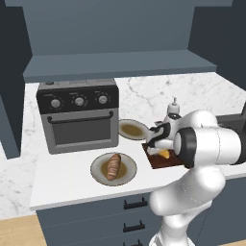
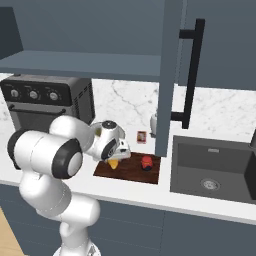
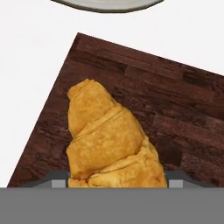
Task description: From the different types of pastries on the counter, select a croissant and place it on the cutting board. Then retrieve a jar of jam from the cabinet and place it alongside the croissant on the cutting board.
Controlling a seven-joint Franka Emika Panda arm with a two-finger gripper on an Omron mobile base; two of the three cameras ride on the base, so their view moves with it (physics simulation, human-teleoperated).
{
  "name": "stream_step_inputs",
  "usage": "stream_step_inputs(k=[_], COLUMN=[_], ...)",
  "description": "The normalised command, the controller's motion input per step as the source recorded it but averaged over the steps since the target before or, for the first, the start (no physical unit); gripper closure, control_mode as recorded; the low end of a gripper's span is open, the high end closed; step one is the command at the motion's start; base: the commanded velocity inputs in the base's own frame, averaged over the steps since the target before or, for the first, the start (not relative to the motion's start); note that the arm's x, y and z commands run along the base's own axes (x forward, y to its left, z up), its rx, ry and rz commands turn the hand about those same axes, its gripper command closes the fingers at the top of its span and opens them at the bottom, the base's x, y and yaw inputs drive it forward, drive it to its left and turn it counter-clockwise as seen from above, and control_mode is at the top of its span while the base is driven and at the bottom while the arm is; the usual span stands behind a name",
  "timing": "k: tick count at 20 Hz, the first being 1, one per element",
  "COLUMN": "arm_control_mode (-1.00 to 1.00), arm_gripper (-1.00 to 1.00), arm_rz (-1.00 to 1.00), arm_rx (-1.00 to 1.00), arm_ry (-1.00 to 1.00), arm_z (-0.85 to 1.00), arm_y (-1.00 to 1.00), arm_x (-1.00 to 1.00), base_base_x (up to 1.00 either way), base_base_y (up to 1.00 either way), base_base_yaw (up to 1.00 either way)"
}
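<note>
1. The croissant (image 3: 109, 140) is seen directly in front of the gripper (image 1: 161, 153), rising between the two finger tips (image 3: 59, 180) at the bottom of the hand view, with the cutting board (image 3: 175, 109) directly beneath it.
2. The jaws are judged to be closed on the croissant: it sits wedged between the two tips and fills the gap. Whether it is already resting on the board or is held just above it cannot be told.
3. An emptied round plate (image 1: 132, 129) lies just beyond the hand, off the board's far edge; the brown striped loaf (image 1: 114, 166) is left on its own plate (image 1: 98, 174), well to one side of the hand.
4. The first half of the task is judged nearly done: the croissant has been brought to the board, and only its release is left.
5. The jar of jam (image 2: 146, 162) is seen already on the board, near the hand on the side toward the sink (image 2: 210, 170), apart from the croissant.
6. If that jar counts, little would remain once the croissant is let go.
</note>
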Motion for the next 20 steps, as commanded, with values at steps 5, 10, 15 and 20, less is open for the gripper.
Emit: stream_step_inputs(k=[5, 10, 15, 20], arm_control_mode=[-1.00, -1.00, -1.00, -1.00], arm_gripper=[1.00, 1.00, 1.00, 1.00], arm_rz=[-0.01, 0.00, 0.00, 0.00], arm_rx=[0.00, 0.01, 0.03, -0.01], arm_ry=[0.05, 0.05, 0.00, 0.05], arm_z=[-0.02, -0.01, -0.10, -0.43], arm_y=[-0.08, -0.26, 0.00, 0.00], arm_x=[0.55, 0.23, -0.03, -0.07], base_base_x=[0.00, 0.00, 0.00, 0.00], base_base_y=[0.00, 0.00, 0.00, 0.00], base_base_yaw=[0.00, 0.00, 0.00, 0.00])
